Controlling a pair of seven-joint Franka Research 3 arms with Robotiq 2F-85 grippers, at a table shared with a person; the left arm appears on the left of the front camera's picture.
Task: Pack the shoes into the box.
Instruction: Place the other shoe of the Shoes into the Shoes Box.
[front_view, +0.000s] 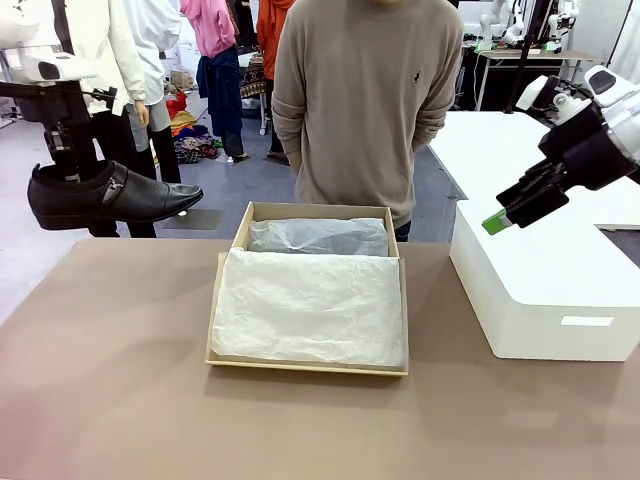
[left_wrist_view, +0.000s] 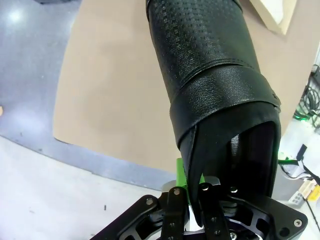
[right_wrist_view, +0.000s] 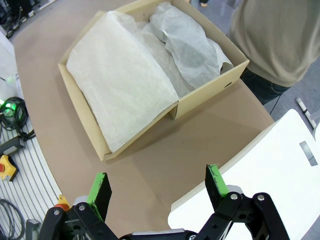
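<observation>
One glossy black shoe (front_view: 110, 195) hangs high above the table's far left corner, toe pointing right. My left gripper (front_view: 68, 160) is shut on its heel collar. In the left wrist view the shoe (left_wrist_view: 215, 75) rises from the gripper (left_wrist_view: 192, 186), whose fingers pinch the rim of its opening. The brown cardboard box (front_view: 318, 210) lies open mid-table, lined with white tissue paper (front_view: 310, 305); a greyish shape shows through the tissue in its far part. My right gripper (front_view: 500, 215) hovers open over the white block, empty. From its wrist view the gripper (right_wrist_view: 159, 187) looks down on the box (right_wrist_view: 205, 97).
A large white block (front_view: 545, 285) stands on the table's right side, also seen under the right gripper as the white block (right_wrist_view: 260, 170). A person in a beige sweater (front_view: 365, 100) stands at the far edge behind the box, hands behind the back. Bare brown tabletop (front_view: 110, 380) lies left and in front.
</observation>
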